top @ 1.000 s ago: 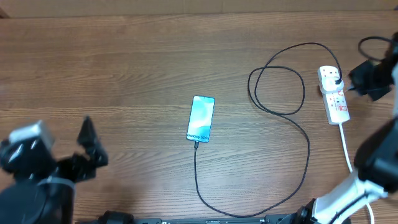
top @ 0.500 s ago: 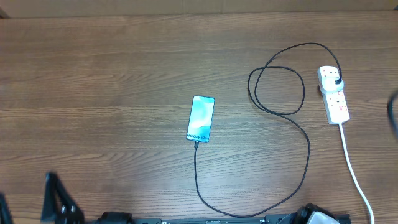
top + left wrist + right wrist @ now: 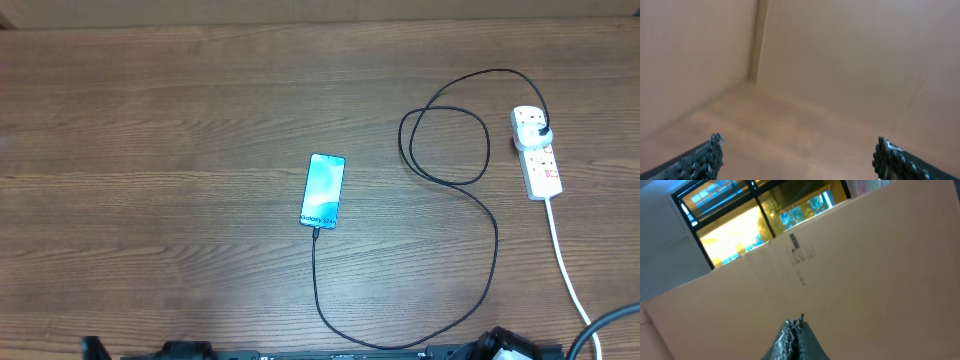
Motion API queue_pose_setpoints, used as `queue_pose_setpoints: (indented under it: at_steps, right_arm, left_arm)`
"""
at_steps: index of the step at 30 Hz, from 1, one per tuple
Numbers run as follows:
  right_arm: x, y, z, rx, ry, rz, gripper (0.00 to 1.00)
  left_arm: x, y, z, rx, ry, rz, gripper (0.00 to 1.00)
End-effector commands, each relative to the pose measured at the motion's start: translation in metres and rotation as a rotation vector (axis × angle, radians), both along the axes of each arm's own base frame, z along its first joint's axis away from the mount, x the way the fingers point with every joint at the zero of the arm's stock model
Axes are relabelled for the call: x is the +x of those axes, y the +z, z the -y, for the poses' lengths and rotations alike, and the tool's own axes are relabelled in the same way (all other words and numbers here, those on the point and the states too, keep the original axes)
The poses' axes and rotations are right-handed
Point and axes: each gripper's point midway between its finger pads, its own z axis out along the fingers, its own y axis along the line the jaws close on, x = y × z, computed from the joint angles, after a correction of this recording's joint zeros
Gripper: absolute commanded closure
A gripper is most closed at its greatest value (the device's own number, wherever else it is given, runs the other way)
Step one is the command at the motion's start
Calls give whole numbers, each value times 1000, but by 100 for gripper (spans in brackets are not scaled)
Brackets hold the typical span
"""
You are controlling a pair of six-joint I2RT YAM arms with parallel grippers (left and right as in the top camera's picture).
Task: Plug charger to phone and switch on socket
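Observation:
The phone point(image 3: 323, 190) lies flat mid-table, light-blue screen up, dark text at its near end. The charger cable point(image 3: 494, 240) runs from the phone's near end, loops right and back, and its white plug point(image 3: 541, 127) sits in the white socket strip point(image 3: 537, 152) at the right. Both arms are nearly out of the overhead view. My left gripper point(image 3: 799, 155) is open, empty, fingertips point(image 3: 710, 156) wide apart, facing a cardboard wall. My right gripper point(image 3: 794, 327) is shut, empty, pointing up at a cardboard wall.
The strip's thick white cord point(image 3: 565, 262) runs toward the near right edge. Cardboard walls point(image 3: 840, 60) surround the wooden table point(image 3: 150, 150). Windows point(image 3: 755, 215) show above the cardboard in the right wrist view. A black cable point(image 3: 607, 326) curves at the near right corner.
Both arms have withdrawn from the table and nearly left the overhead view. The phone, the cable and the strip have not moved.

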Motion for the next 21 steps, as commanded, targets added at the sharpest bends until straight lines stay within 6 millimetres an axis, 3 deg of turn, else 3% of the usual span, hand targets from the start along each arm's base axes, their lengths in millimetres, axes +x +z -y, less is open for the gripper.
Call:
queue_pose_setpoints:
  at_steps: [1, 5, 17, 21]
  right_arm:
    - [-14, 2, -17, -11, 60, 19, 96]
    - [-32, 3, -34, -25, 126, 42, 96]
    - [-119, -1, -69, -120, 160, 261, 96]
    - [-137, -1, -76, -139, 166, 306, 96]
  left_arm:
    - [-9, -25, -3, 23, 22, -98, 0]
    - [-23, -66, -7, 40, 45, -284, 0]
    - [-59, -75, -12, 36, 151, -179, 0]
    - [-63, -76, -14, 38, 169, -184, 0]
